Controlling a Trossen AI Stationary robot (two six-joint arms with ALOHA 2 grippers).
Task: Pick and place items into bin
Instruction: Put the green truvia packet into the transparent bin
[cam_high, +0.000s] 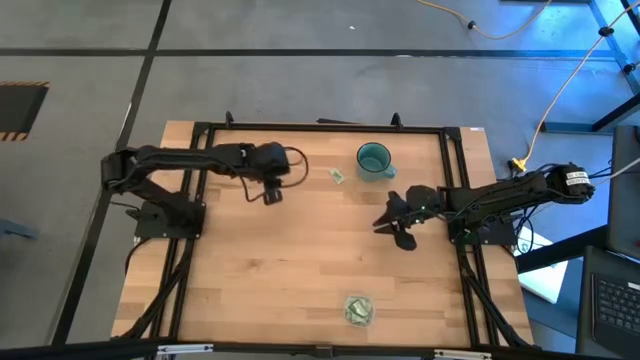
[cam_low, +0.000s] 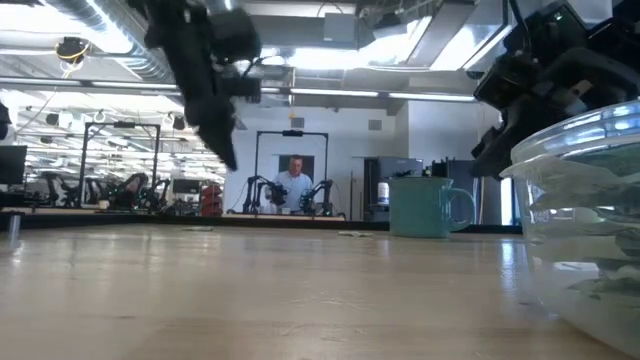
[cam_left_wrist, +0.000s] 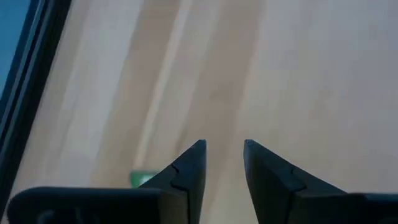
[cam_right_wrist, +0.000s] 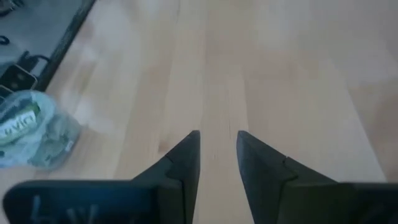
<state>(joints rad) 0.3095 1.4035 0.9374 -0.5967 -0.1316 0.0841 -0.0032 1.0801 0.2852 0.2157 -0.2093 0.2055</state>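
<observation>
I see a light wooden surface (cam_high: 300, 260) with a black frame around it, and a big room with ceiling lights behind it. A person (cam_low: 294, 184) sits far back in that room.

The clear cup (cam_high: 358, 310) stands near the front edge of the surface, well apart from both arms. It is stuffed with pale green and white packets (cam_right_wrist: 28, 127). One more packet (cam_high: 338, 176) lies flat on the wood at the back, just beside the teal mug (cam_high: 374, 159). Nothing is in the mug.

My left gripper (cam_high: 270, 194) hangs above the back left part of the surface, off the wood. Its fingers (cam_left_wrist: 186, 174) stand a little apart with nothing between them, and a bit of green packet peeks out next to one finger.

My right gripper (cam_high: 392, 226) waits on the right side, near the mug. Its fingers (cam_right_wrist: 181, 163) have a narrow gap and hold nothing.
</observation>
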